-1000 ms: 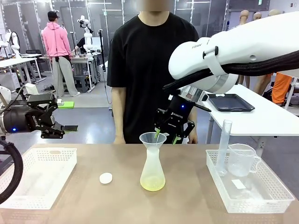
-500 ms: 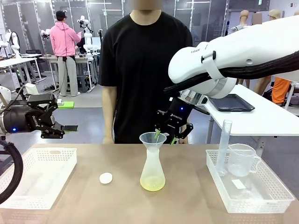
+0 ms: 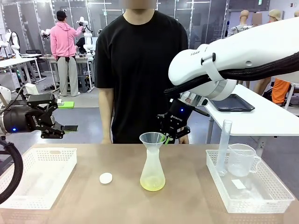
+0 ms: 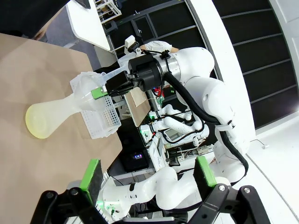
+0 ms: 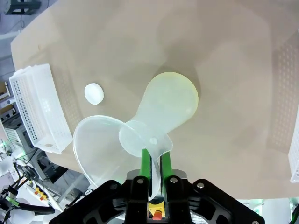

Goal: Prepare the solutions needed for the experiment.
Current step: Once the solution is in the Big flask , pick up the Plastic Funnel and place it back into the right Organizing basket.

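Two tools up. Right tool (image 3: 165, 138) is pinching the rim of the clear funnel (image 3: 153, 138), which sits in the neck of the frosted flask (image 3: 153, 169). In the right wrist view both green pads (image 5: 145, 161) are pressed on a thin pale edge at the flask mouth. Solution (image 3: 153, 185) is a shallow yellow-green layer at the bottom of the flask, which stands upright mid-desk (image 3: 187, 205). Left tool (image 3: 67, 116) hangs in the air near the left white basket (image 3: 28, 186), fingers spread wide, gripping nothing. Small white cap (image 3: 106, 178) lies on the desk between that basket and the flask, touching neither. Right basket (image 3: 271, 196) holds a clear measuring jug (image 3: 243, 161) and a tall clear tube (image 3: 225, 140) standing beside it. Person in a black shirt (image 3: 140, 60) stands at the far edge, behind the flask.
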You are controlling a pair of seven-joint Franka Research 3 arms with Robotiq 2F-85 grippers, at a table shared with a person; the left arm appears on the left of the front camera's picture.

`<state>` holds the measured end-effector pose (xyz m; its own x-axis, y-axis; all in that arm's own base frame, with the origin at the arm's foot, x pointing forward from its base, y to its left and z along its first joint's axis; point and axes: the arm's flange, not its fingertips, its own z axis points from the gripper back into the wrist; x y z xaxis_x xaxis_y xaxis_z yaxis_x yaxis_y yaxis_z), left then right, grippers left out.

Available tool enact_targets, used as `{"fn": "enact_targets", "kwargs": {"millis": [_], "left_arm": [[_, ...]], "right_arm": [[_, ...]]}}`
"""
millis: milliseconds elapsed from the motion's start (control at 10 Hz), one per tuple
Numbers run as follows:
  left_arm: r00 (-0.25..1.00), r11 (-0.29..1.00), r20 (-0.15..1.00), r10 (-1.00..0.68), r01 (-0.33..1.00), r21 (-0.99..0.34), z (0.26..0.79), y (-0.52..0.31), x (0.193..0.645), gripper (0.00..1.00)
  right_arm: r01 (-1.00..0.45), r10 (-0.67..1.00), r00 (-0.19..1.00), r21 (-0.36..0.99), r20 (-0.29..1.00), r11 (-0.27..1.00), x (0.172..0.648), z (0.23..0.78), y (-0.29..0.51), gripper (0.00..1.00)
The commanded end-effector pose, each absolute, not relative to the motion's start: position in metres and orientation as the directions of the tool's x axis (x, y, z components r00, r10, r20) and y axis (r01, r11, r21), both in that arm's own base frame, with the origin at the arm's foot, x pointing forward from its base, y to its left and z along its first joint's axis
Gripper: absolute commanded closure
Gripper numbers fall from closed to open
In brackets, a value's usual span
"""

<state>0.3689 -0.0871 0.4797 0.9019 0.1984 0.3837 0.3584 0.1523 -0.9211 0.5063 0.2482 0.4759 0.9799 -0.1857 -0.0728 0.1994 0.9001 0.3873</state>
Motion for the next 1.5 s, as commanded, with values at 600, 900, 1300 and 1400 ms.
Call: {"fn": "enact_targets", "kwargs": {"millis": [600, 900, 1300, 1400], "left_arm": [[0.904, 0.149, 0.379, 0.199, 0.355, -0.923, 0.481, -0.090, 0.369, 0.00], [0.904, 0.149, 0.379, 0.199, 0.355, -0.923, 0.481, -0.090, 0.369, 0.00], [0.904, 0.149, 0.379, 0.199, 0.355, -0.923, 0.481, -0.090, 0.369, 0.00], [0.904, 0.149, 0.379, 0.199, 0.355, -0.923, 0.481, -0.090, 0.369, 0.00]], "right_arm": [[0.236, -0.233, 0.971, 0.431, -0.059, 0.871, 0.493, 0.475, 0.241, 1.00], [0.211, -0.237, 0.972, 0.470, -0.005, 0.857, 0.484, 0.491, 0.235, 1.00], [0.169, -0.235, 0.970, 0.536, 0.056, 0.827, 0.481, 0.507, 0.233, 1.00], [0.154, -0.233, 0.969, 0.544, 0.078, 0.825, 0.478, 0.514, 0.232, 1.00]]}}
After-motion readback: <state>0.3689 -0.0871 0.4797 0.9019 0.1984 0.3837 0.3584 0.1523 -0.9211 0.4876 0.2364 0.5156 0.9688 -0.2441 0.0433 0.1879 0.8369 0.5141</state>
